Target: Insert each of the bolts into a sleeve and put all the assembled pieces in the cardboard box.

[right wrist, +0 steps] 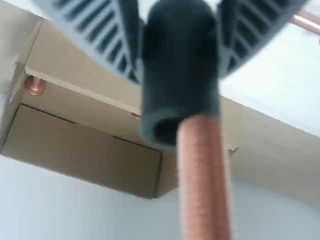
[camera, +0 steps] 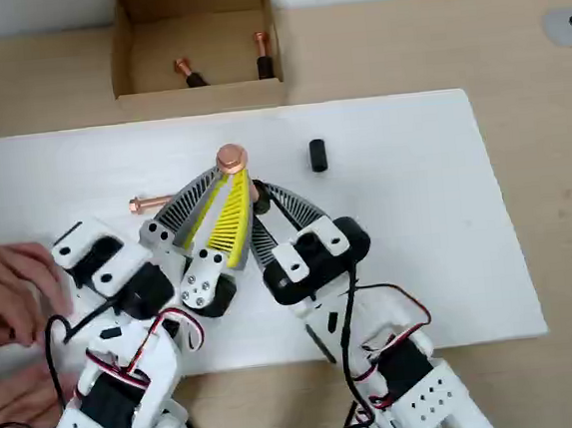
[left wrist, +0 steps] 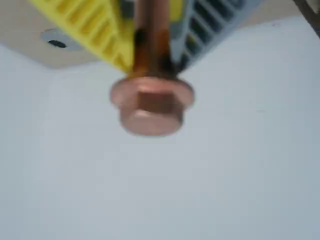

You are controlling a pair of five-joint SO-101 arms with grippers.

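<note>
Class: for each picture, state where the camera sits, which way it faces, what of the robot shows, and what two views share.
High view: fixed overhead, facing down on the table and cardboard box; the left gripper and right gripper meet mid-table.
Left wrist view: on the left wrist, facing along its gripper, shut on the bolt.
Right wrist view: on the right wrist, facing past its gripper and the sleeve towards the box.
Shared: the bolt shows in all three; the box in the high and right wrist views.
</note>
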